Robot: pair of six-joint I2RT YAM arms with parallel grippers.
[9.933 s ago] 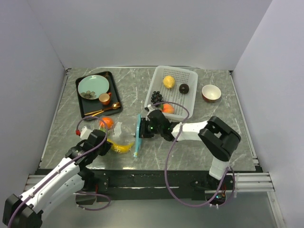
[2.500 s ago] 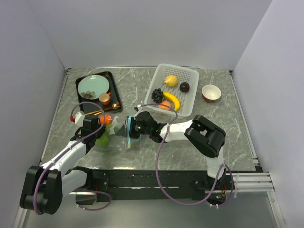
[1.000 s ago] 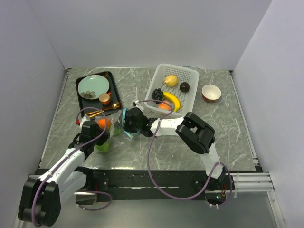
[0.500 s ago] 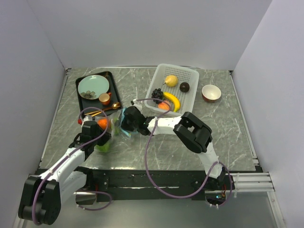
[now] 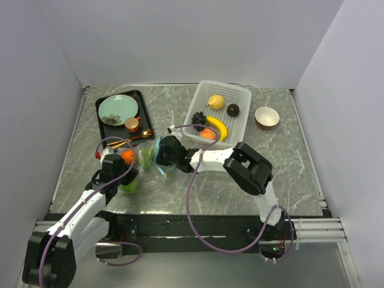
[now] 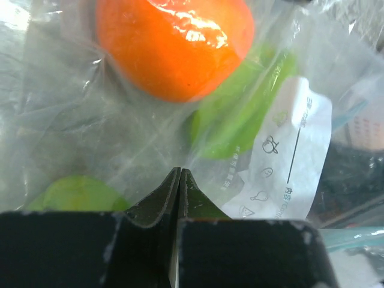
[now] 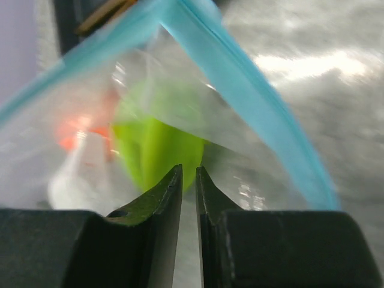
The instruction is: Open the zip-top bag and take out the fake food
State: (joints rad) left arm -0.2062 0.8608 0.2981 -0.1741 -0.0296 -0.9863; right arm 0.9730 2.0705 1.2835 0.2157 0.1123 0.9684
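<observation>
The zip-top bag (image 5: pixel 146 162) lies on the marble desk (image 5: pixel 270 174), left of centre, stretched between the two arms. The left pincer (image 6: pixel 180 171) is pinched tight on its clear film. The right pincer (image 7: pixel 188 173) is narrowed to a slit on the film below the teal zipper strip (image 7: pixel 240 90). An orange (image 6: pixel 174 42) and two green pieces (image 6: pixel 237 117) sit inside.

Far right of the bag, a white perforated basket (image 5: pixel 237 135) holds a lemon (image 5: pixel 215 102), a dark brown ball (image 5: pixel 233 110), black grapes (image 5: pixel 198 120), a banana (image 5: pixel 217 127) and a peach (image 5: pixel 207 134). A bowl (image 5: pixel 266 117) stands to its right. At far left, a black tray (image 5: pixel 103 137) carries a plate (image 5: pixel 117 110), an orange cup (image 5: pixel 132 125) and a gold spoon (image 5: pixel 133 138).

The right arm covers the bag's mouth from above, and the crinkled film blurs the green shapes.
</observation>
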